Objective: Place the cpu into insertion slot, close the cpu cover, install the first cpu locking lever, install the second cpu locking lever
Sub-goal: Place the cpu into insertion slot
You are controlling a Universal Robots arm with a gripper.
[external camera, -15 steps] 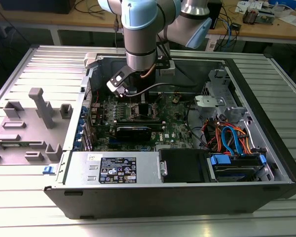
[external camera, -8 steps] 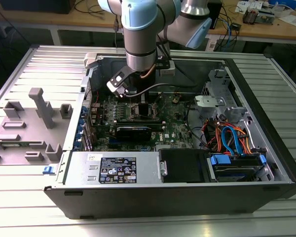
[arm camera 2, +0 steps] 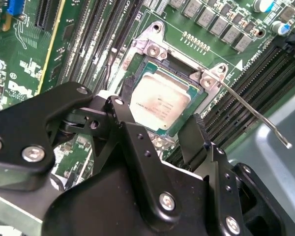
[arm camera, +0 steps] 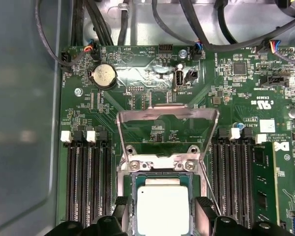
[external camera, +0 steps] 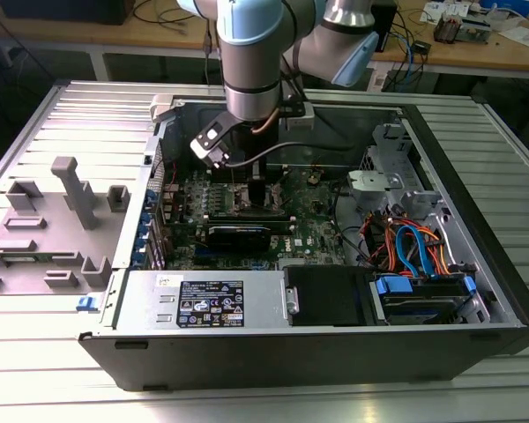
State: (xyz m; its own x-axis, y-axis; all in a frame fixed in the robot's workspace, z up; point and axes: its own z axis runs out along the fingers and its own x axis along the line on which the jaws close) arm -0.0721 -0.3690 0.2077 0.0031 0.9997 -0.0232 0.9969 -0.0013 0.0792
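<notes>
Cpu [arm camera: 163,209]: one. Flat silver-grey chip lying level in the socket, and it looks seated.
Insertion slot [arm camera: 162,163]: one. It sits on the green motherboard [arm camera: 226,98], toward the far side of the open case [external camera: 476,264].
Gripper [arm camera: 163,201]: one. It is spread wider than the chip, with a finger [arm camera: 205,211] on either side of it, low over the socket. It looks to hold nothing, though I cannot tell whether the pads touch the chip's edges.
Cpu cover [arm camera: 167,114]: one. The silver window frame stands raised off the socket, and the board shows through its opening.
Locking lever [arm camera 2: 253,113]: one sure count, a thin wire arm jutting free from a socket corner, unhooked. I cannot pick out a second with certainty.
Step in hand: judged to be the end of the placing. Cover and levers are not yet done.
Next move calls for: fingers lifted clear of the socket without dragging the chip, since the cover needs free room to swing down flat.
Memory slots: two banks, [arm camera: 88,182] and [arm camera: 233,182], one on each side of the socket. One green memory stick [arm camera: 263,187] stands beside the second bank.
Coin cell [arm camera: 103,74]: one.
Long black card [external camera: 247,236]: one, just near of the gripper.
Grey fixture plate [external camera: 62,203]: one, outside the case at the exterior view's left.
</notes>
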